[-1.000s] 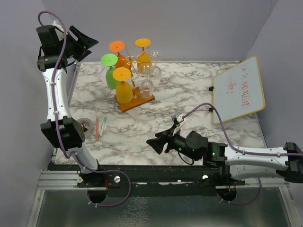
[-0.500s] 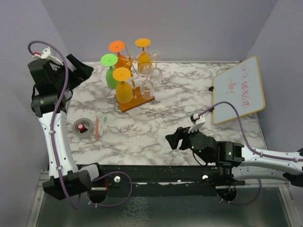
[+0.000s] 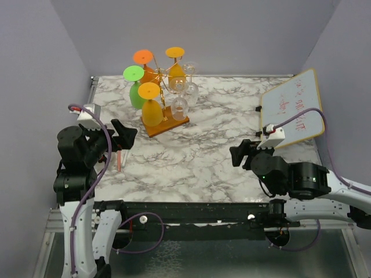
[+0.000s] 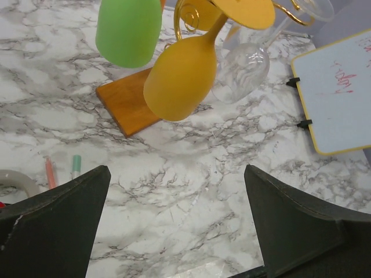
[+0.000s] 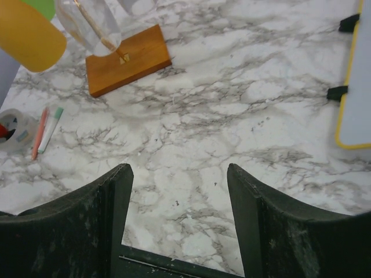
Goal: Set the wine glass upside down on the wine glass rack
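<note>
The wine glass rack (image 3: 164,78) is gold wire on an orange-brown wooden base (image 3: 170,125) at the back middle of the marble table. Several wine glasses hang upside down on it: a green one (image 3: 137,92), a yellow one (image 3: 152,110), orange ones behind, and clear ones (image 3: 180,105). The left wrist view shows the green glass (image 4: 128,29), the yellow glass (image 4: 182,81), a clear glass (image 4: 243,66) and the base (image 4: 124,104). My left gripper (image 3: 124,134) is open and empty, near left of the rack. My right gripper (image 3: 239,155) is open and empty, at the near right.
A yellow-framed whiteboard (image 3: 293,110) leans at the right edge. Two pens (image 4: 49,172) and a tape roll (image 4: 11,179) lie on the near left; the right wrist view shows the pens (image 5: 40,133) and the rack base (image 5: 127,58). Walls close the back and sides.
My left arm has come down from high at the back left toward the near left but is still high. My right arm has drawn back toward the right.
</note>
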Controlling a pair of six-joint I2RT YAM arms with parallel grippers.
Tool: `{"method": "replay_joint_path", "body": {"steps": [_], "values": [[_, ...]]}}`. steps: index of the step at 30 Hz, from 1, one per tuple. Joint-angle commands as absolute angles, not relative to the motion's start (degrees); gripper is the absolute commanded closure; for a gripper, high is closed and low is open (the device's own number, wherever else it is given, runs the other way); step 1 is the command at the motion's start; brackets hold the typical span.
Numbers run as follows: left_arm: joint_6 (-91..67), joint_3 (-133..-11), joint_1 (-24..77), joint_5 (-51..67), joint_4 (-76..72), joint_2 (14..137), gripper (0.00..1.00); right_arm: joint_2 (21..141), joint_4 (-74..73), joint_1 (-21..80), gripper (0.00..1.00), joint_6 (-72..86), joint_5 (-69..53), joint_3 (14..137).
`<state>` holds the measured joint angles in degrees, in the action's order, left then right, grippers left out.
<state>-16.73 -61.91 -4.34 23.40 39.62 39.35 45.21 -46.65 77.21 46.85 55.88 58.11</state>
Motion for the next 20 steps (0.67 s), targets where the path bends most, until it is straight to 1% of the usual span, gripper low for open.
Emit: {"method": "replay_joint_path", "body": {"steps": [1, 5, 9, 14, 18, 20], "values": [[-11.92, -57.22, -3.27, 24.45, 41.47, 34.47, 0.01, 46.54, -58.37, 77.56, 0.28, 40.93, 64.08, 67.45], [-12.02, -55.08, -3.23, 24.87, 42.62, 32.18, 0.01, 46.23, -60.22, 77.52, 0.28, 35.68, 65.68, 73.46], [-10.48, -57.65, -1.90, 24.19, 43.39, 31.86, 0.01, 44.36, -60.78, 77.47, 0.28, 33.42, 66.88, 76.60], [-9.42, -60.74, -0.43, 20.67, 44.28, 32.71, 0.01, 40.72, -57.42, 77.44, 0.28, 30.54, 66.83, 75.76], [-9.32, -60.77, -0.09, 18.64, 44.57, 32.87, 0.01, 39.38, -55.84, 77.51, 0.29, 29.99, 67.65, 74.48], [-9.40, -60.58, -0.09, 18.25, 44.59, 32.87, 0.01, 39.57, -55.77, 77.50, 0.27, 29.97, 67.88, 74.51]]}}
